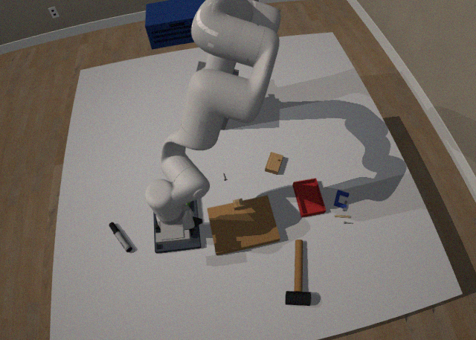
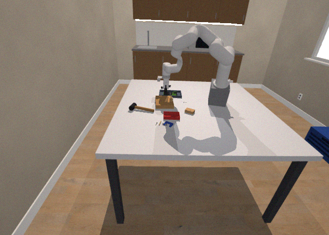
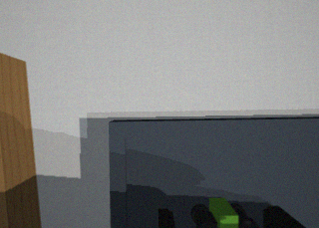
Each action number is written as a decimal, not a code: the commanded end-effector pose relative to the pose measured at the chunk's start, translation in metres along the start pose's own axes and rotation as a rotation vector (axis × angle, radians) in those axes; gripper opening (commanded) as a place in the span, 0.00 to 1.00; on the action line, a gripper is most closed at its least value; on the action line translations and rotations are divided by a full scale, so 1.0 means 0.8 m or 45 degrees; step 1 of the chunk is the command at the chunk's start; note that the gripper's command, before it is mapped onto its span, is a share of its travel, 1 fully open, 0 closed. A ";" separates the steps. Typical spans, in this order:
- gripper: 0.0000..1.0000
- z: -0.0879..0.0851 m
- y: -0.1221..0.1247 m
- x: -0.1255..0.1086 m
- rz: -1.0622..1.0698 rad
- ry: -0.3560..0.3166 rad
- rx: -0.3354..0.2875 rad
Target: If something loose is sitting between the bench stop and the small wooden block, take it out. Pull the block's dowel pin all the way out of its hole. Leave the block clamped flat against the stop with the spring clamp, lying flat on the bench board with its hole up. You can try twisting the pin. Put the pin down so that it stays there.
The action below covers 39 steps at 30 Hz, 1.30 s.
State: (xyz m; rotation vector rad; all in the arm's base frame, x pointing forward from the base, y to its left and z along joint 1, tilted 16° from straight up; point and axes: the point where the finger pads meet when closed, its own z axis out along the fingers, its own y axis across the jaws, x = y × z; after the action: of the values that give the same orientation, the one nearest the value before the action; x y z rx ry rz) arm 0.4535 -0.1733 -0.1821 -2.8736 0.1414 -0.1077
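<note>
My gripper [image 1: 193, 218] reaches down into a dark grey tray left of the wooden bench board [image 1: 242, 224]. It is shut on the spring clamp, whose green grip [image 3: 222, 213] shows at the bottom of the wrist view between dark parts. The green also shows in the exterior view [image 2: 174, 93]. A low stop [image 1: 237, 200] stands at the board's far edge. The small wooden block [image 1: 274, 162] lies on the table off the board, hole up. A small wooden pin [image 1: 342, 216] lies on the table at the right.
A red tray [image 1: 309, 196] and a blue U-shaped piece [image 1: 338, 199] lie right of the board. A hammer [image 1: 297, 274] lies in front, a marker [image 1: 120, 236] at the left. Small screws [image 1: 224, 176] [image 1: 348, 222] lie loose. A blue crate [image 1: 171, 21] stands beyond the table.
</note>
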 end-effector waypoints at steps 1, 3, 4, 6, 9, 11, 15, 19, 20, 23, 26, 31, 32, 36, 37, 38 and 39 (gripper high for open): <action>0.35 -0.002 0.001 0.002 -0.001 0.005 -0.002; 0.35 -0.002 0.001 0.002 -0.001 0.005 -0.002; 0.35 -0.002 0.001 0.002 -0.001 0.005 -0.002; 0.35 -0.002 0.001 0.002 -0.001 0.005 -0.002; 0.28 -0.002 0.001 0.002 -0.001 0.005 -0.002; 0.28 -0.002 0.001 0.002 -0.001 0.005 -0.002; 0.22 -0.002 0.001 0.002 -0.001 0.005 -0.002; 0.22 -0.002 0.001 0.002 -0.001 0.005 -0.002; 0.15 -0.002 0.001 0.002 -0.001 0.005 -0.002; 0.15 -0.002 0.001 0.002 -0.001 0.005 -0.002; 0.15 -0.002 0.001 0.002 -0.001 0.005 -0.002; 0.08 -0.002 0.001 0.002 -0.001 0.005 -0.002; 0.08 -0.002 0.001 0.002 -0.001 0.005 -0.002; 0.00 -0.002 0.001 0.002 -0.001 0.005 -0.002; 0.00 -0.002 0.001 0.002 -0.001 0.005 -0.002; 0.00 -0.002 0.001 0.002 -0.001 0.005 -0.002; 0.00 -0.002 0.001 0.002 -0.001 0.005 -0.002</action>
State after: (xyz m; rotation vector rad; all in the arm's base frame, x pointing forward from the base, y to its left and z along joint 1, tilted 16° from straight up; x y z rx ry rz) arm 0.4535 -0.1733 -0.1821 -2.8737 0.1413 -0.1076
